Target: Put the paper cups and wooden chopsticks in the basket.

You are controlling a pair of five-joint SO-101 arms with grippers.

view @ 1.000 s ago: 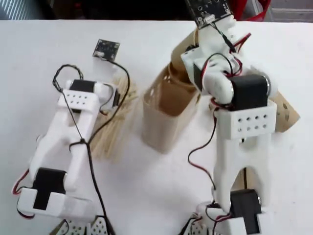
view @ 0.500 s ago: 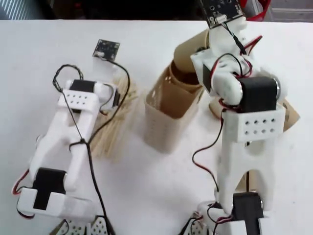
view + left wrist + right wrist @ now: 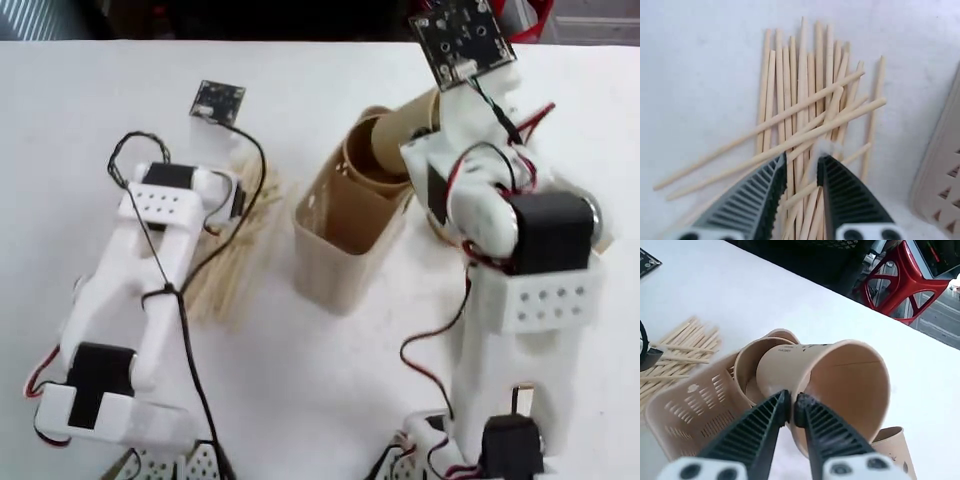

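By the basket (image 3: 330, 265) rim — right end effector (image 3: 790, 402) pinches tilted paper cup (image 3: 850, 385)

On the white table (image 3: 300, 400) a beige basket (image 3: 335, 265) stands between the arms. The right arm (image 3: 520, 270) holds a tilted paper cup (image 3: 408, 122) above its rim. The left arm (image 3: 150, 260) sits over scattered wooden chopsticks (image 3: 225, 285).

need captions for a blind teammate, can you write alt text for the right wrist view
The right gripper pinches the rim of a paper cup held on its side, base toward a beige basket that holds a second cup. A pile of wooden chopsticks lies on the white table beside the basket.
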